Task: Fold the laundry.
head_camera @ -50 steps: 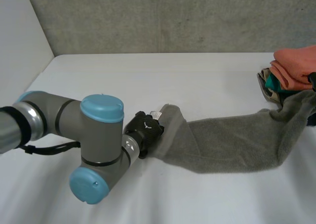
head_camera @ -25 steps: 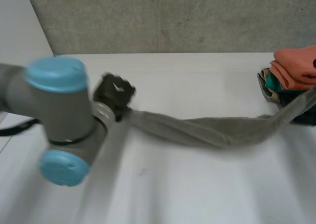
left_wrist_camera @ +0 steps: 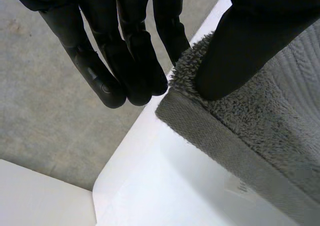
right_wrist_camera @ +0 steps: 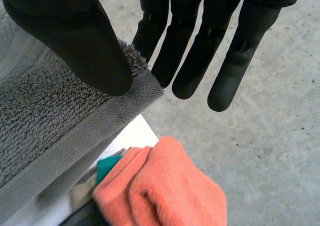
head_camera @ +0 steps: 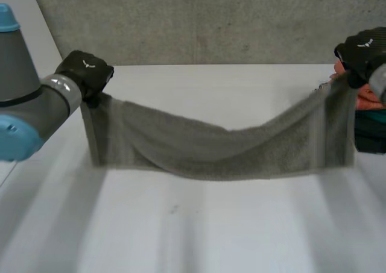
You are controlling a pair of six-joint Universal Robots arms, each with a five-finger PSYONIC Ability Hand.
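The soft, floppy grey towel (head_camera: pixel 223 149) sags over the table (head_camera: pixel 211 231). The left hand (head_camera: pixel 87 74) pinches its left top corner, the right hand (head_camera: pixel 362 50) its right one; corners seem the best hold

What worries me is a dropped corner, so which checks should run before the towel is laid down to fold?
1. Left hand pinches a corner of the grey towel between thumb and fingers: ok.
2. Right hand pinches the other upper corner the same way: ok.
3. Towel hangs spread between the hands, untwisted, sagging in the middle: ok.
4. Lower edge lifted off the table: cannot tell.
5. Towel's end at the right hand apart from the orange folded pile: cannot tell.
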